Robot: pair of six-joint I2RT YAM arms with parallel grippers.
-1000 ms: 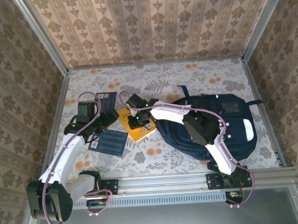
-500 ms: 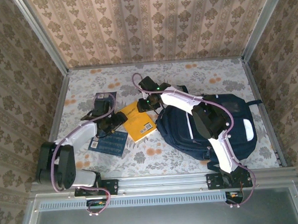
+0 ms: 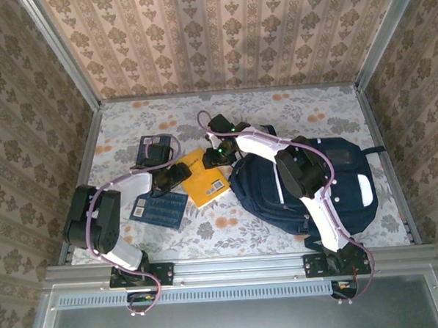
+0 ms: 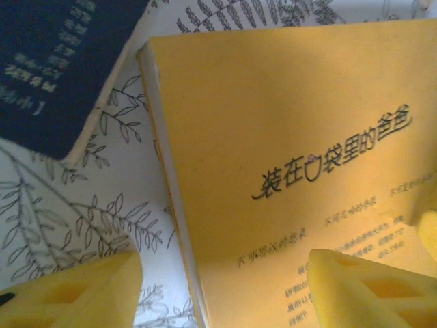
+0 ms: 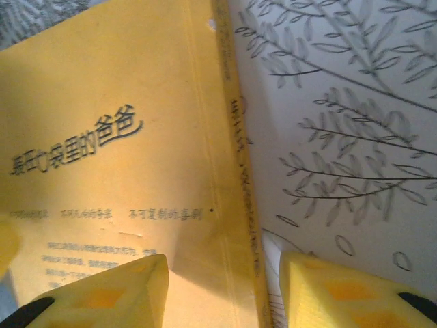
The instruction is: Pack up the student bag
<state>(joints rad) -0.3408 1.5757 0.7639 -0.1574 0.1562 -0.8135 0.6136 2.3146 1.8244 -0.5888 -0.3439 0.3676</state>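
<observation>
Left arm [image 3: 124, 183] closer, both jaws spread astride yellow book [image 3: 205, 185] edges, between navy booklet [image 3: 161, 207] and student bag [image 3: 353, 201].

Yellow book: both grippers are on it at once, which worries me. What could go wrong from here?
1. The yellow book lies flat on the table, and the left gripper and right gripper each straddle an edge with jaws open; closing may shove it rather than lift it.
2. The two grippers crowd the one book, so they could bump.
3. The dark blue booklet lies close by and could get dragged.
</observation>
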